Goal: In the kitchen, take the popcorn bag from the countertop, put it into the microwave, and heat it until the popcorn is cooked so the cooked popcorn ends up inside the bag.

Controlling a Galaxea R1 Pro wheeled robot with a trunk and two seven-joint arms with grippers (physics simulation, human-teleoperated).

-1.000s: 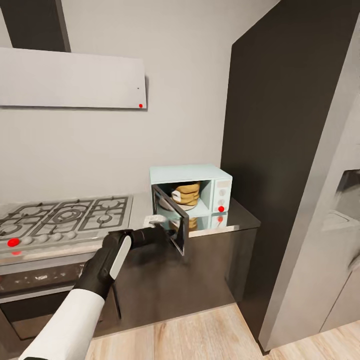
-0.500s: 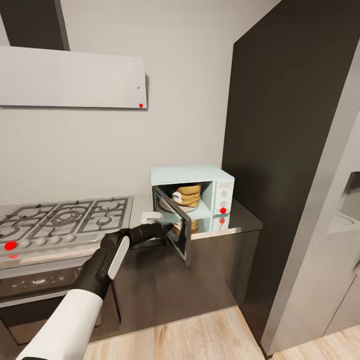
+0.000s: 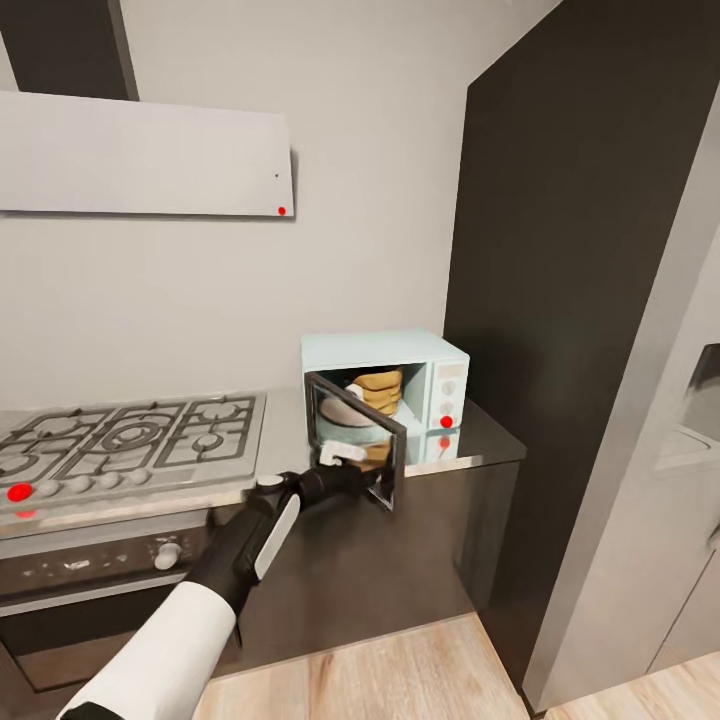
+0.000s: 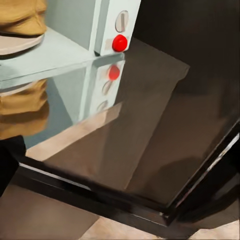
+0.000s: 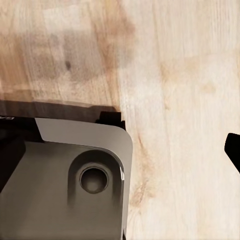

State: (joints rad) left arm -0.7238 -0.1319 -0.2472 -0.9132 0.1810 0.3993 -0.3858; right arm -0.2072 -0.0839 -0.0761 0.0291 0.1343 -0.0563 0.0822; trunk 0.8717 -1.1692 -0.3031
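**Popcorn bag in microwave, left arm at half-open door**

At the kitchen corner, one tall dark cabinet panel (image 3: 570,250) stands right of the desk (image 3: 480,445), a grey glossy slab over dark fronts. One pale range hood (image 3: 145,155) hangs on the wall above one steel gas hob (image 3: 130,435), with one black oven (image 3: 100,570) below it. One mint-blue microwave (image 3: 385,352) sits on the desk's right end against the wall; its dark glass door (image 3: 355,435) is swung partly open toward the robot. One orange-brown popcorn bag (image 3: 378,390) stands inside the cavity on the turntable plate; left wrist view catches its edge (image 4: 22,15) and its reflection in the desk. One red knob (image 4: 119,43) on the microwave panel. Left gripper (image 3: 345,470) is at the lower outer edge of the door; cannot tell whether its jaws are parted or closed. Right wrist view looks down on wood floor (image 5: 180,100) and one grey robot base part (image 5: 70,180); right gripper state cannot be told.
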